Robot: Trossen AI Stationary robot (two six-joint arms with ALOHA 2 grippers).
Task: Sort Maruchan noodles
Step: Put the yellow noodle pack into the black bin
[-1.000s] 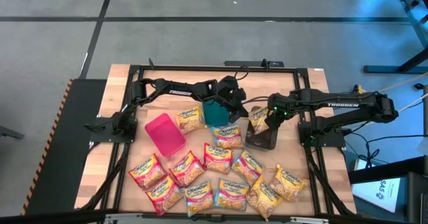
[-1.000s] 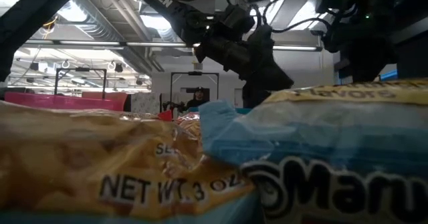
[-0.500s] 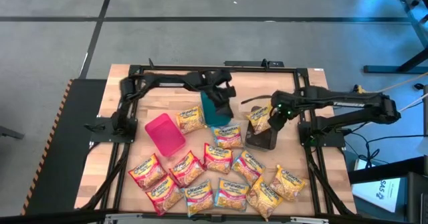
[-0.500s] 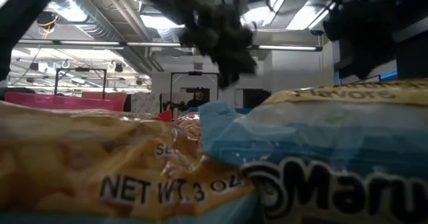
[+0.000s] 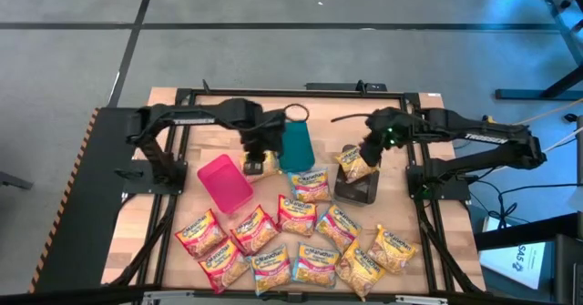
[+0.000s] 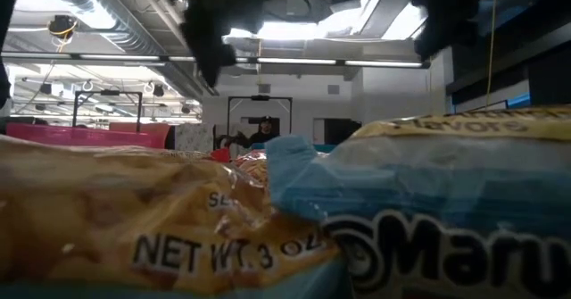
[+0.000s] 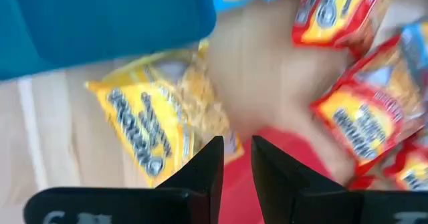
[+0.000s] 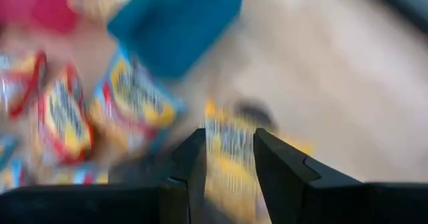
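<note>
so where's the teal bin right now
In the high view the teal bin sits mid-table, between the pink bin and the dark grey bin, beside the left hand.

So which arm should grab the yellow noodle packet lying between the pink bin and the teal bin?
Left. The left gripper hovers right over that yellow packet, jaws empty. The right gripper is across the table by the dark bin.

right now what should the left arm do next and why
Probably lower the left gripper onto the yellow packet just under it and close. Its fingers stand slightly apart with nothing between them, and that packet lies flat between the pink bin and the teal bin.
</note>
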